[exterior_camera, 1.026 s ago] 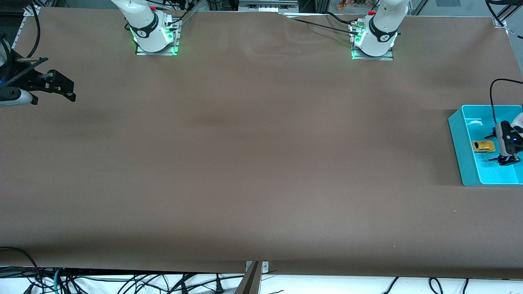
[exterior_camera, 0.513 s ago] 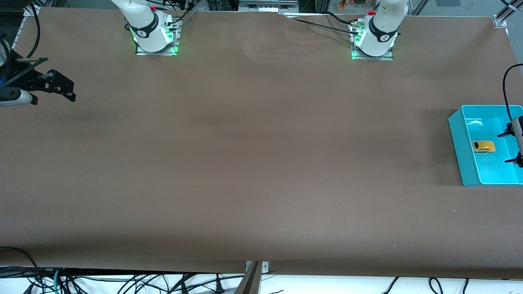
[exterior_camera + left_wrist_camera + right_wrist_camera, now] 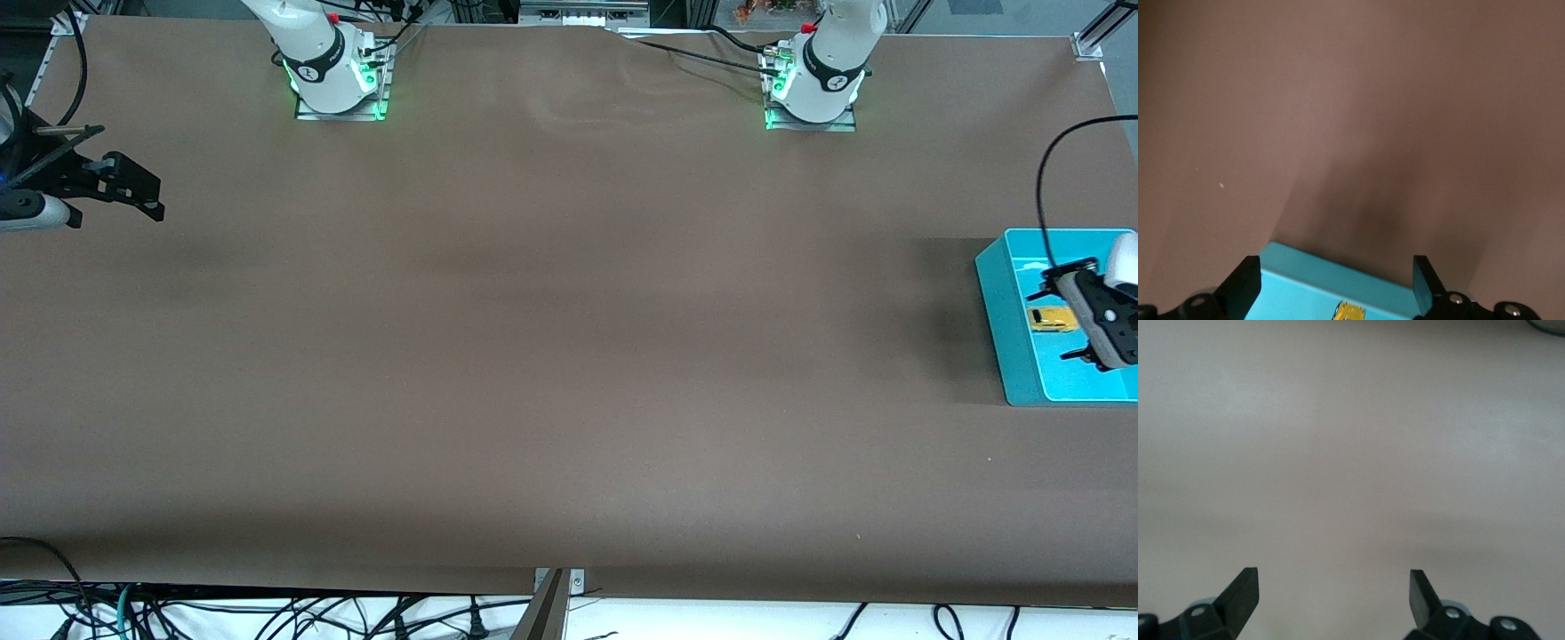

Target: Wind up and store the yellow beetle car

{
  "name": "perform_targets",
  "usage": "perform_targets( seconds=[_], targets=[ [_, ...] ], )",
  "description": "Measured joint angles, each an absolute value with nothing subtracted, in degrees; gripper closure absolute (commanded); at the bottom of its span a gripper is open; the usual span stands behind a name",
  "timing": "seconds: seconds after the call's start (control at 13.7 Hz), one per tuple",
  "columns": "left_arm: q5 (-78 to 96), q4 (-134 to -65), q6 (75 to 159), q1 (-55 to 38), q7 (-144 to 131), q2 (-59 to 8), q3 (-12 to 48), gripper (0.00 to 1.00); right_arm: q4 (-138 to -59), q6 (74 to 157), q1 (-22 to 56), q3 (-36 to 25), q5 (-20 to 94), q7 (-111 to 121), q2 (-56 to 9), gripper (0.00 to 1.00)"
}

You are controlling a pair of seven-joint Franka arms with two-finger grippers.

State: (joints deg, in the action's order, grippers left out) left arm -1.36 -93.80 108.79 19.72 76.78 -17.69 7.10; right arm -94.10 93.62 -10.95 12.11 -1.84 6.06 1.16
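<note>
The yellow beetle car (image 3: 1052,319) lies in the turquoise bin (image 3: 1009,347) at the left arm's end of the table. My left gripper (image 3: 1058,322) hangs open and empty over the bin, right above the car. In the left wrist view the car (image 3: 1351,312) shows between the open fingers, inside the bin (image 3: 1331,280). My right gripper (image 3: 133,191) is open and empty at the right arm's end of the table, and the arm waits there. The right wrist view shows only bare table between its fingers (image 3: 1243,590).
The brown table (image 3: 551,338) stretches wide between the two arm bases (image 3: 338,80) (image 3: 813,89). A black cable (image 3: 1045,191) loops from the left wrist above the bin. Cables hang below the table's near edge.
My left gripper had pulled back toward the table's end, still low over the bin; now it has risen and swung back above the car. The car and the right arm have not moved.
</note>
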Motion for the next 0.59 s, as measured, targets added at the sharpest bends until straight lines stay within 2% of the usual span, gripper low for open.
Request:
perform_targets(
  seconds=[0.59],
  targets=[
    [0.38,-93.84,105.16,5.89,33.97,-9.52,7.13,0.00,-94.10,93.53,-10.95,12.10,-1.84,6.06,1.14,0.00]
  ],
)
